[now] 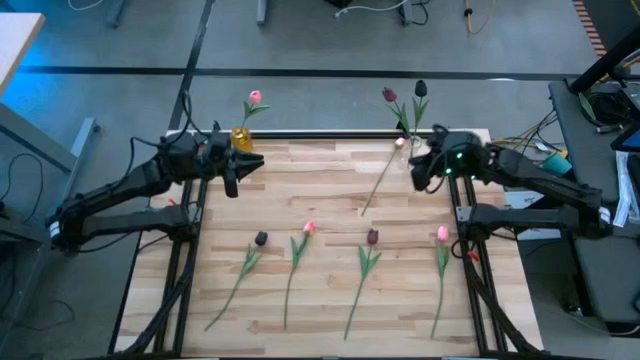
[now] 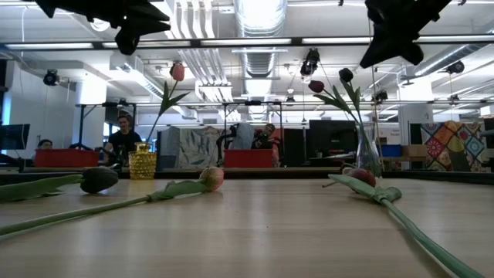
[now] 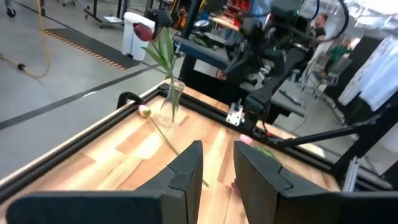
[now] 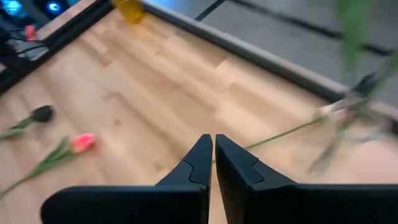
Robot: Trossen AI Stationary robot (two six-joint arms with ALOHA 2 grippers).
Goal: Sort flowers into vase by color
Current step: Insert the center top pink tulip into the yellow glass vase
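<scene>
Right gripper (image 1: 424, 172) clenched on nothing above the table's two o'clock, loose pink tulip (image 1: 381, 176) lying just at its nine o'clock, left gripper (image 1: 240, 166) partly parted, empty.

A wooden table (image 1: 330, 200) sits on grey floor (image 1: 330, 40); seated people (image 2: 123, 139) and red bins (image 2: 65, 157) behind.

From my right wrist, the clear vase (image 4: 348, 118) and its stems smear into a blur, and the yellow vase (image 4: 130, 9) is cut off by the edge. In the level view both my arms are chopped off at the top, so only the hands show there. The long stem (image 2: 417, 232) runs out of the corner. People (image 2: 123, 139) behind the worktop are too small to make out.
</scene>
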